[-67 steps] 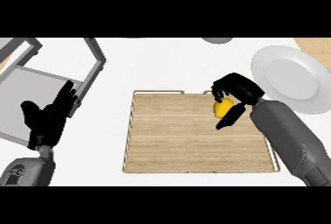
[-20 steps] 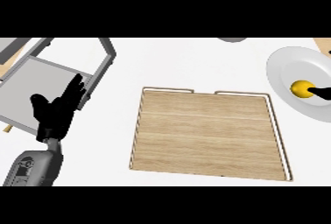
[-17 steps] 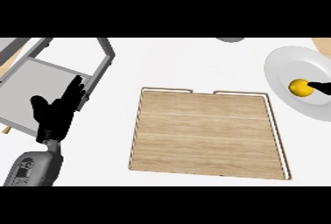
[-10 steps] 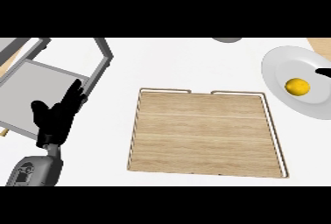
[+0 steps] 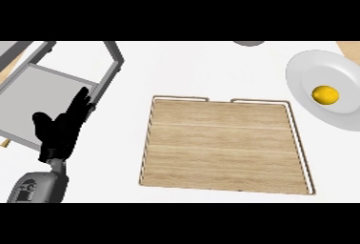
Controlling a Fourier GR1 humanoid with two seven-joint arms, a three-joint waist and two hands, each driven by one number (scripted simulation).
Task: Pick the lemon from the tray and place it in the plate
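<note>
Nearest, at the left edge, the left hand (image 5: 62, 131) rests with its fingers straight and slightly spread, pointing up and closed on nothing; it takes no part in the transfer and stands clear of the working area. The right hand does not show in the head view, so the state of its fingers cannot be told. At centre lies the wooden tray (image 5: 225, 143), its long sides running left to right and its thin raised rim visible along the far and right edges; nothing lies on its board. Farther off and to the right, the white plate (image 5: 309, 71) is cut by the right edge of the view. The lemon (image 5: 325, 95) sits inside the plate, toward its nearer half and free of any hand, so the placement appears complete. The fruit shows as almost round, so its long axis and pointing direction cannot be determined.
</note>
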